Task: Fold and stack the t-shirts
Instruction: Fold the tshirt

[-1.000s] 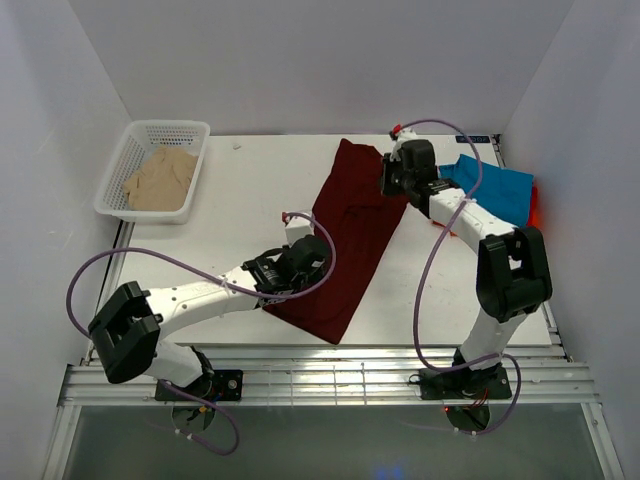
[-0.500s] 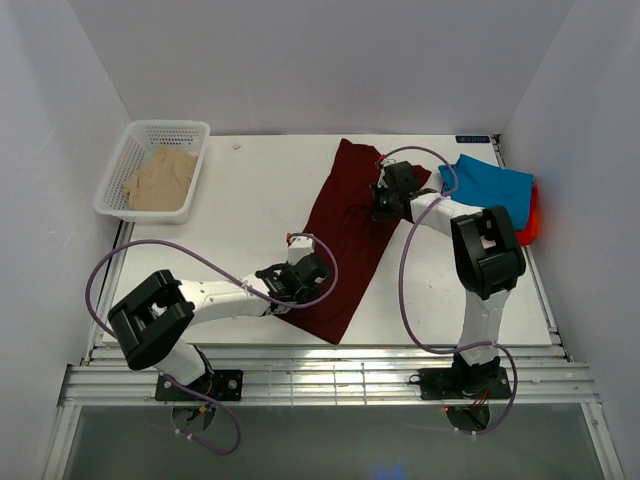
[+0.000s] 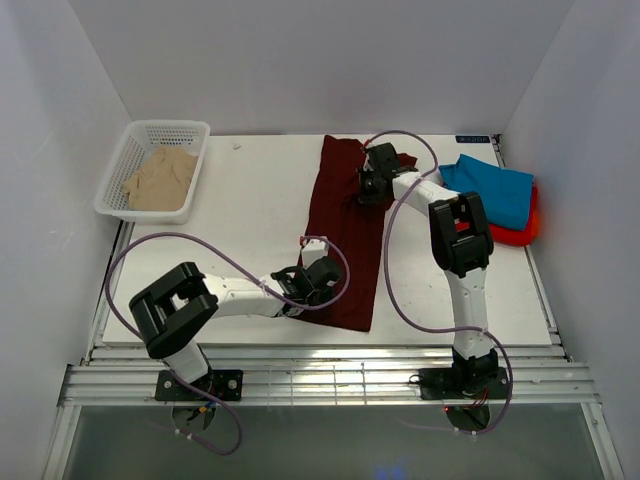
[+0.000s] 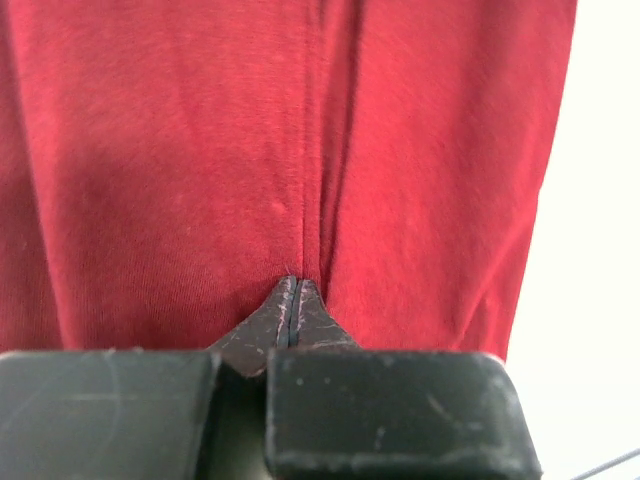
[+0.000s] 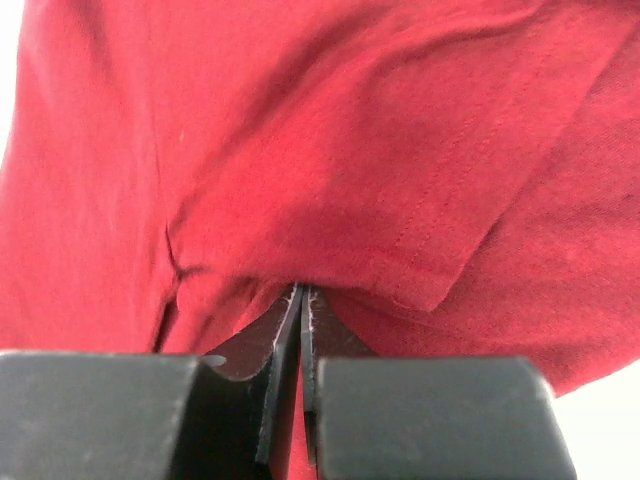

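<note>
My left gripper [image 4: 296, 285] is clamped on the near end of the maroon shirt [image 3: 345, 240], and my right gripper [image 5: 301, 291] is clamped on its far end. I judge this grip stretches it lengthwise, ready for a fold.

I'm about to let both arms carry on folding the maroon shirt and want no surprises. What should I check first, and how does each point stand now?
1. Hold of the left gripper on the maroon shirt: ok, tips shut on a crease.
2. Hold of the right gripper on the same shirt: ok, tips shut under a hemmed flap.
3. Cloth smooth at both grips: not ok, it is bunched by the right gripper.
4. How many layers each grip pinches: cannot tell.
5. The teal-blue shirt on the red-orange shirt lies apart from the maroon one: ok.
6. The beige shirt is out of the way in the basket: ok.
</note>
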{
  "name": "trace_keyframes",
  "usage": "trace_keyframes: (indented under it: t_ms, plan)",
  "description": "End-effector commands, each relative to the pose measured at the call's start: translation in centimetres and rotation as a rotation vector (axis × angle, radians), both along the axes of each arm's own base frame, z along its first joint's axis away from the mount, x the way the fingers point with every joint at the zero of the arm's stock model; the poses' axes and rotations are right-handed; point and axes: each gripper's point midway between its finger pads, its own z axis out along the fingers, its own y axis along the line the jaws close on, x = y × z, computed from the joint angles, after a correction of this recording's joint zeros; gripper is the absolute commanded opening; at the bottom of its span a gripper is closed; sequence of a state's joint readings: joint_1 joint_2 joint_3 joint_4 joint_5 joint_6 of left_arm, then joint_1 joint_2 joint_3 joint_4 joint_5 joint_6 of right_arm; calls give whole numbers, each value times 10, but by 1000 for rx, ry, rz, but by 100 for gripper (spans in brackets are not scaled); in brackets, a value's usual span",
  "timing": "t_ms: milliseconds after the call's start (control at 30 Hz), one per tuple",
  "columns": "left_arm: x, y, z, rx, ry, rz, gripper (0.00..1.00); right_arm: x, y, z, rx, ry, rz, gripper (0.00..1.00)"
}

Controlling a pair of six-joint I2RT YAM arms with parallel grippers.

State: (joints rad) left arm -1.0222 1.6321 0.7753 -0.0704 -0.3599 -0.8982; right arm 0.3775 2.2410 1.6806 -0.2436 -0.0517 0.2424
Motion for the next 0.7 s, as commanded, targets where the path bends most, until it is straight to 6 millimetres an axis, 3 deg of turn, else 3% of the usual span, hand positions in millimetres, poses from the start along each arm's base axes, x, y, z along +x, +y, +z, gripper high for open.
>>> trace_keyframes:
  t_ms: [0, 67, 100, 200, 233, 333, 400, 433, 500, 533, 600, 667]
  plan:
    - [-27, -15, -23, 12, 110, -79, 0, 7, -5, -20, -76, 60, -12, 8]
    - [-25, -23, -20, 5, 102, -90, 0, 14, -1, -29, -76, 78, -8, 8]
    - [-25, -26, -20, 6, 101, -96, 0, 25, 4, -18, -63, 54, -8, 8]
    - [-20, -33, -11, -4, 84, -100, 0, 19, 4, -24, -62, 88, -3, 8]
    - [-16, -32, -7, 2, 67, -101, 0, 17, 4, -16, -58, 76, -3, 8]
    - [-3, -44, 29, -25, -5, -112, 0, 6, -5, 2, -73, 48, -10, 11]
    - [11, -56, 72, -63, -91, -123, 0, 5, -14, 16, -101, 3, -24, 16]
    - [15, -57, 85, -64, -113, -124, 0, 5, -17, 38, -97, -36, -29, 18]
    - [23, -55, 121, -84, -187, -109, 0, 1, -24, 50, -116, -63, -35, 25]
    - [26, -51, 136, -89, -213, -91, 0, 2, -25, 67, -119, -96, -34, 28]
    - [35, -31, 164, -101, -286, 5, 0, 6, -30, 81, -135, -128, -48, 34]
    - [35, -4, 157, -58, -292, 95, 0, 14, -33, 95, -146, -164, -60, 39]
